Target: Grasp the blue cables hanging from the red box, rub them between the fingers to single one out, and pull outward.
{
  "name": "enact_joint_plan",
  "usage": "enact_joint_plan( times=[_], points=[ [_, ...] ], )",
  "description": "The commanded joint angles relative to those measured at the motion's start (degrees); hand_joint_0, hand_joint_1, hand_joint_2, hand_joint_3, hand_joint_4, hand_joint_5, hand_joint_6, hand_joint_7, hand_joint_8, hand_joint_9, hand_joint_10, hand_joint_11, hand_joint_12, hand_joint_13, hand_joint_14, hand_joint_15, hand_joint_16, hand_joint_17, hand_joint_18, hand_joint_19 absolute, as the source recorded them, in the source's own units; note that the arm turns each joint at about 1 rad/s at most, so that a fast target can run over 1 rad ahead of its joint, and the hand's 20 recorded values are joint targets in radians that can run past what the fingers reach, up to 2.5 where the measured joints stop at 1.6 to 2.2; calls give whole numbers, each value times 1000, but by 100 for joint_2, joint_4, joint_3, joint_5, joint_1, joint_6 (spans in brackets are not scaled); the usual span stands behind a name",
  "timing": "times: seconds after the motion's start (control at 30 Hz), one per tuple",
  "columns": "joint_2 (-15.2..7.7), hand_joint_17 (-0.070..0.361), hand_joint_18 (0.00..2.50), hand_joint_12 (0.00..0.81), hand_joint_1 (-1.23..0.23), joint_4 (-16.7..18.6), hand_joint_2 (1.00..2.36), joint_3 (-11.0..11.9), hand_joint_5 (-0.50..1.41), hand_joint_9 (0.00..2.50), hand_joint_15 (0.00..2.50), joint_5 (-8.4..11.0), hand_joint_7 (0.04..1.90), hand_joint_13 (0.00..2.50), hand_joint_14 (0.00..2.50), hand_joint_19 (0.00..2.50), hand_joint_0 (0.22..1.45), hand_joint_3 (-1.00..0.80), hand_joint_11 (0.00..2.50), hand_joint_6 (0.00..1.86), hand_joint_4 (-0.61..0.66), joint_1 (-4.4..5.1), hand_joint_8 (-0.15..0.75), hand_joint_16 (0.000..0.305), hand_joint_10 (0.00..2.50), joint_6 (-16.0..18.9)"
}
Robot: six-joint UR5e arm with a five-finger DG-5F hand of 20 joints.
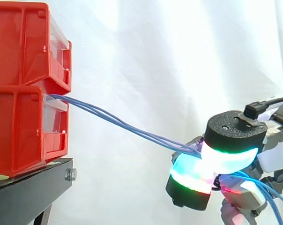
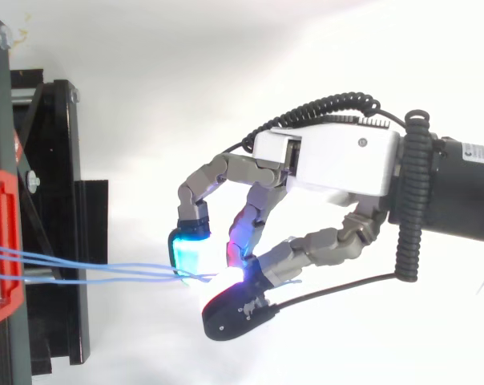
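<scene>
The hand (image 2: 330, 160) reaches in from the right with its wrist about level and its fingers bent forward and down. Its glowing pads (image 1: 226, 159) are closed together on the blue cables (image 1: 122, 123), pinching them between thumb and fingers. In the side view the hand hangs lower than the upper bin and well clear of the black stand (image 1: 29, 192).

The cables leave the front of the lower red bin (image 1: 19, 131) and slope down to the right as at least 2 strands running close together. They go through the pinch, and their loose ends trail off below the wrist.

2 bins are stacked at the stand's right edge, with the upper red bin (image 1: 19, 42) on top. A white curtain (image 1: 155, 56) fills the background.
</scene>
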Motion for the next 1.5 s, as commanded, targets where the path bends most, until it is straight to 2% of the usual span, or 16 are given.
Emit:
enact_joint_plan(
  times=[0.0,0.13,0.33,0.67,0.97,1.13,1.27,1.47],
  points=[
    [1,94,833,297,-866,-68,1000,-1,-123,1382,689,-64,1056,1071,33,663,645,-500,792,899,27,-19,242,42,24,0],
    [1,101,850,311,-740,-68,1000,-1,-114,1402,682,-117,1054,1092,32,678,542,-500,772,872,82,-37,252,45,27,0],
    [1,110,864,328,-667,-147,1000,-1,-113,1404,684,-196,1054,1108,30,682,505,-500,744,844,97,-55,259,49,25,0],
    [1,109,834,319,-672,-262,1000,-1,-114,1376,691,-275,1073,1093,31,701,532,-500,721,796,109,-90,260,48,26,-9],
    [247,113,831,327,-668,-534,1000,-1,-106,1372,691,-248,1095,1091,31,701,520,-500,721,734,122,-99,263,50,26,-220],
    [238,114,828,330,-660,-561,1000,-1,-103,1372,696,-275,1107,1091,31,703,511,-500,724,716,128,-107,257,50,23,-220],
    [247,115,834,334,-649,-561,1000,-1,-100,1370,687,-284,1128,1092,30,695,503,-500,702,691,135,-151,262,51,22,-220],
    [353,116,833,330,-650,-631,1000,-1,-98,1365,684,-301,1137,1092,31,700,501,-500,708,679,132,-213,264,52,25,-396]
  ],
)
